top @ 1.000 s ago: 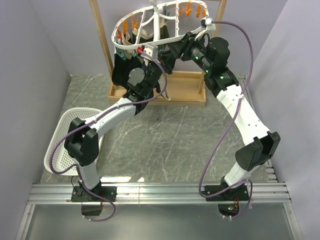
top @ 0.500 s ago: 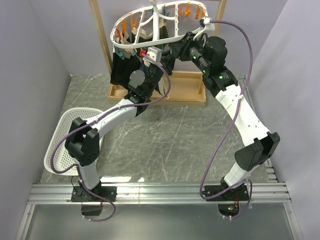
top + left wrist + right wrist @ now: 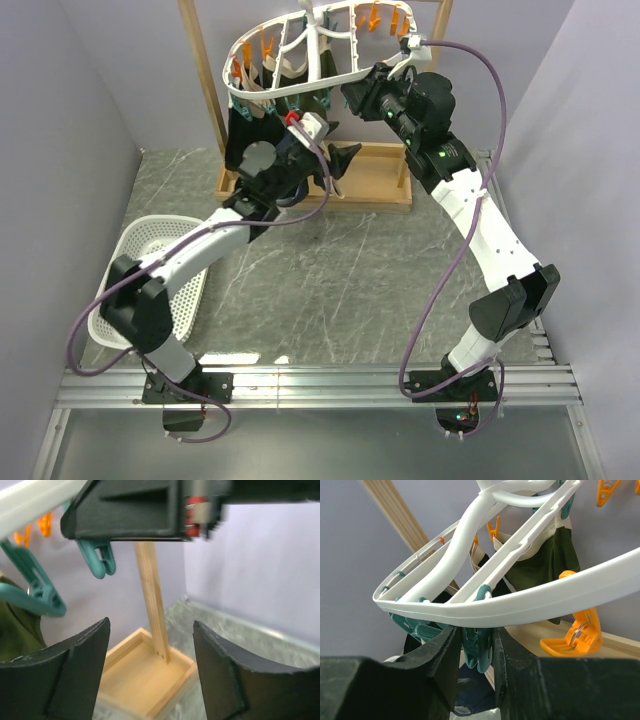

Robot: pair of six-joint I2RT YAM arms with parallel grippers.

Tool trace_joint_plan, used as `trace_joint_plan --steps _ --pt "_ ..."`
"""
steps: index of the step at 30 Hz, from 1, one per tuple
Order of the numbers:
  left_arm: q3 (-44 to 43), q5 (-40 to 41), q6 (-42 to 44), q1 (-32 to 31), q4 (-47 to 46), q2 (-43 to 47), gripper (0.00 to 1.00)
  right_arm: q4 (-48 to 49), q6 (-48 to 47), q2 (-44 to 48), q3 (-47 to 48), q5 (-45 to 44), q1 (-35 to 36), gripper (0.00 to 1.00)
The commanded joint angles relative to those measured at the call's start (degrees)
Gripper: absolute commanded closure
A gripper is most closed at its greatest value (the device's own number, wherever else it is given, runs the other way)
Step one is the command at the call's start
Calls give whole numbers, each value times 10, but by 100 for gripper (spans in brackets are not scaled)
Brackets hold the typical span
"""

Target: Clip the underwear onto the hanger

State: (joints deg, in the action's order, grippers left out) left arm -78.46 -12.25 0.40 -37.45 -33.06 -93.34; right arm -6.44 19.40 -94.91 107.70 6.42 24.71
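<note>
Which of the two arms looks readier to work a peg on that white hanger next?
Probably the right arm. The right gripper is shut around a teal peg just under the hanger. The left gripper hangs open and empty, facing the wooden stand instead.

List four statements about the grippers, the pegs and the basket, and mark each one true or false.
1. The left gripper is open and empty. True.
2. The right gripper is closed on an orange peg. False: its fingers squeeze a teal peg under the rim of the hanger.
3. The white basket lies on the robot's right. False: it lies on the robot's left.
4. An olive-green garment hangs from the hanger. True.
</note>
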Motion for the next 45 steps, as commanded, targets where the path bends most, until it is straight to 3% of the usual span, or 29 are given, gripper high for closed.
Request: trace_joint_plan --steps 1,4,9,13,16,22,29,34,41,45 --pt "-5 -148 113 15 124 56 27 44 -9 -2 26 -21 -5 100" --pt "-22 -220 227 20 242 59 30 43 -12 2 21 -19 -4 100" --pt "-46 -261 388 21 374 45 30 40 -15 8 15 -15 -4 100" --pt "-94 -285 615 21 530 19 29 39 -16 11 10 -10 -5 100" --pt "-135 -285 710 22 584 -10 28 39 -16 12 9 -7 -4 100" --pt "-244 -259 823 21 700 -77 26 41 -16 14 6 -1 -4 100" --pt "-316 -186 895 21 769 -140 26 45 -13 14 5 -1 -4 100" --pt "-404 -176 909 22 851 -185 27 47 -16 13 5 -3 -4 100" --pt "-397 -139 926 23 867 -185 26 49 -18 10 4 -4 -5 100" --pt "-441 -140 903 24 886 -206 25 48 -18 9 5 -2 -4 100"
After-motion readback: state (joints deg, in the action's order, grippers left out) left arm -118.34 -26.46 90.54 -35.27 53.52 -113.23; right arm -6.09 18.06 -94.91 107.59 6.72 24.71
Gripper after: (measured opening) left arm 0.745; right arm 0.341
